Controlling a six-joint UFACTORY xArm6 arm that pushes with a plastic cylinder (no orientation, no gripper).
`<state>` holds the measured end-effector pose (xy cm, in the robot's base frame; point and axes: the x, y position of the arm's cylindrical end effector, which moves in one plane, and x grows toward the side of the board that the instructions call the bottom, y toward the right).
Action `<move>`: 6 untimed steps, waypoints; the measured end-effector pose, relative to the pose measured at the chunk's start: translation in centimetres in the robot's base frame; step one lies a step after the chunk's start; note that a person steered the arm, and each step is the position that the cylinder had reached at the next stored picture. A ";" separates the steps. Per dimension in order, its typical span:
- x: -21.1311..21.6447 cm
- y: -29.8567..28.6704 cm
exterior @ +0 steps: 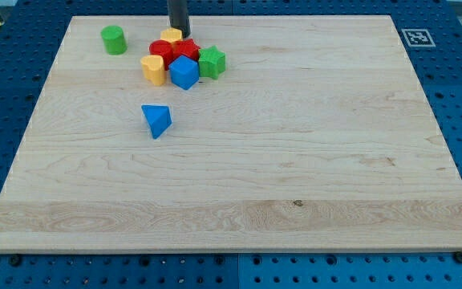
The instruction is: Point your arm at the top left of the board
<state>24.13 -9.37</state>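
My dark rod comes down from the view's top and my tip [180, 33] rests at the top of a cluster of blocks, touching or just behind a yellow block [171, 36]. The cluster holds two red blocks [161, 50] [186, 50], two yellow blocks, a blue cube [184, 73] and a green star-shaped block [212, 62]. A green cylinder [114, 39] stands alone to the cluster's left, near the board's top left. A blue triangular block [156, 120] lies alone below the cluster.
The wooden board [295, 160] lies on a blue perforated table. A black-and-white marker tag [416, 37] sits at the board's top right corner.
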 end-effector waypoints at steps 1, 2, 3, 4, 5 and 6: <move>-2.9 -0.5; -4.3 -4.3; -3.8 -9.6; -3.4 -14.1; -1.0 -17.0; 3.1 -17.1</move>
